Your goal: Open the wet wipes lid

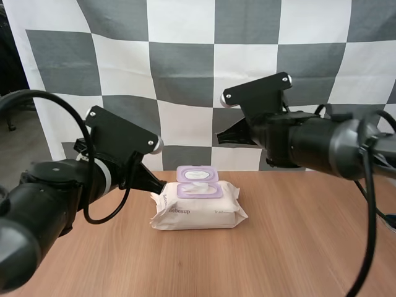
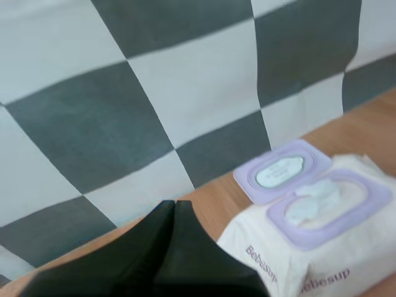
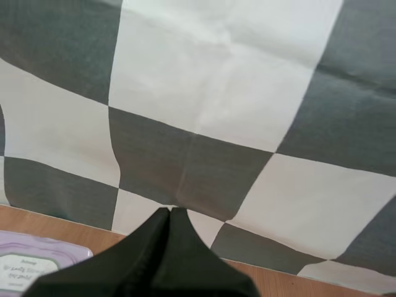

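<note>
Lid [image 1: 197,174] open on wipes pack [image 1: 198,214]; left gripper [image 1: 162,184], right gripper [image 1: 218,137] pinched together, seemingly empty.

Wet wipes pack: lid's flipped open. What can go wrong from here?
1. The shut left gripper sits close to the left end of the soft white wet wipes pack; a careless retreat may nudge it.
2. The lilac plastic flip lid lies folded back unheld, so it might spring shut.

White wet wipes pack [image 1: 198,210] flat on table; lilac lid [image 1: 197,174] flipped open.
</note>
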`<state>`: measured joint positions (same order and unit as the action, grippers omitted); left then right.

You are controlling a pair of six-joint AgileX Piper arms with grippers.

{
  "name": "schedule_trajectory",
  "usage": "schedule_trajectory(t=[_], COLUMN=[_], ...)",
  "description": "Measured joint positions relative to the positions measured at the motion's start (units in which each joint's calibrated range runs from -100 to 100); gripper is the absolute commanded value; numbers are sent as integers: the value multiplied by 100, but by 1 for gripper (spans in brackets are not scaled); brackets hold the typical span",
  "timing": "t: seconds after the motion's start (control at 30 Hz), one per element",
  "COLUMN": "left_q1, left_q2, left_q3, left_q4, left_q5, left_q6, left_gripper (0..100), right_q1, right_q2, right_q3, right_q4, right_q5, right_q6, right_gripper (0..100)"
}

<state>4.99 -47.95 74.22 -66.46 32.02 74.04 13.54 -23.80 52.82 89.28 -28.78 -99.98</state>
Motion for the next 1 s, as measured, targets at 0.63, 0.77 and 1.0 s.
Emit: schedule_trajectory(t=[0.63, 0.77, 1.0], left_q1=[-128, -237, -355], left_q2=[-3741, -4203, -4957], left_q3=[1748, 2043, 2079], left_q4=[-414, -414, -1051], left_q5=[-4800, -5400, -5355], left_q6=[-1006, -1006, -1411], left_gripper=[0, 0, 0], right_q1=[0, 0, 0], right_q2=[-4524, -4924, -5171], right_q3=[2463, 2463, 2838], right_q4=[493, 772, 1072], right_q5=[-4192, -4211, -3078], right_q6=[0, 0, 0], right_gripper=[0, 0, 0])
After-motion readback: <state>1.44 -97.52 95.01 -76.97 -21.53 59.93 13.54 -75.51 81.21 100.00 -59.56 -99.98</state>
